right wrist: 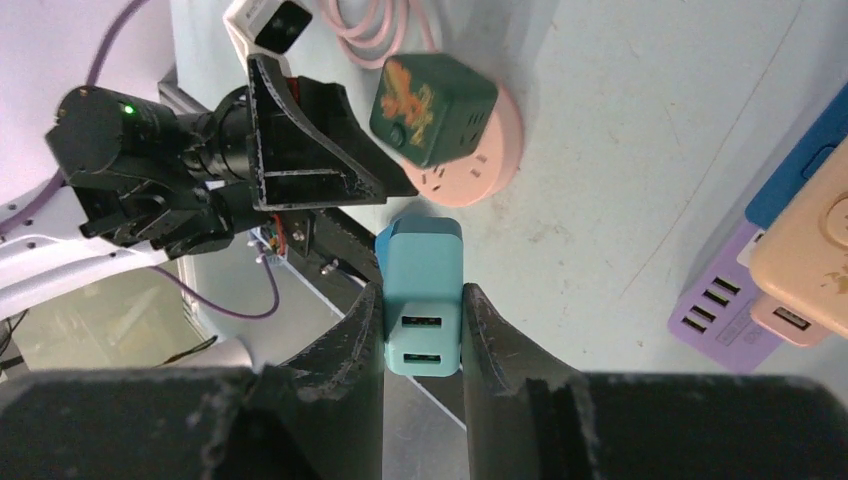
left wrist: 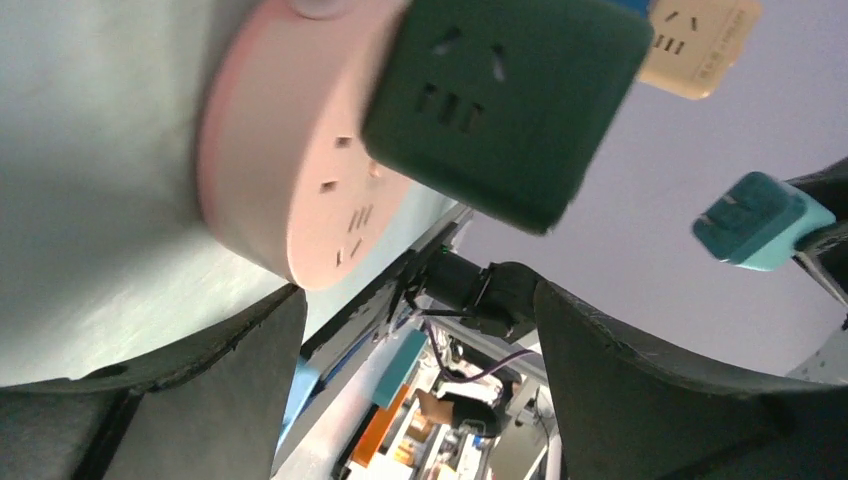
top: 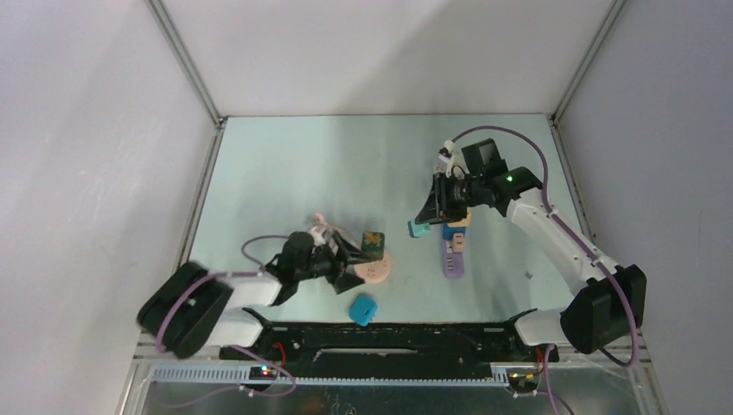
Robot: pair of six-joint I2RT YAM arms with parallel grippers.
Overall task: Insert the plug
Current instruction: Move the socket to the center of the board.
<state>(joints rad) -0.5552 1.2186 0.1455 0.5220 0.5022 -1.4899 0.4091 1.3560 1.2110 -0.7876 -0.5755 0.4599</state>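
We are logging the teal plug (right wrist: pixel 422 290) clamped between the two fingers (right wrist: pixel 350 350) of the right gripper (top: pixel 426 221). In the right wrist view it is sitting at lower centre, its two USB ports facing the camera. In the left wrist view it is showing at the right edge against the wall, clear of the table (top: pixel 285 164). In the overhead view we are finding it just right of centre, close beside the purple power strip (top: pixel 454 262) and well apart from the round pink socket base (top: pixel 380 270). The strip is lying lengthwise right of centre and is carrying a beige cube (top: pixel 459 221) and a blue block (top: pixel 450 233) at its upper end. A dark green cube socket (top: pixel 372 241) is sitting on the pink base, left of centre, and its slotted face is filling the top of the left wrist view. The left gripper (top: pixel 353 262) is lying low at the left side of the pink base, its fingers (left wrist: pixel 200 400) spread wide with nothing between them; we cannot tell whether a fingertip is touching the base. A pink cable (right wrist: pixel 372 38) is looping at the top of the right wrist view, above the green cube. A separate blue cube (top: pixel 364 309) is resting on the table at lower centre of the overhead view, near the arm bases and apart from the other items.
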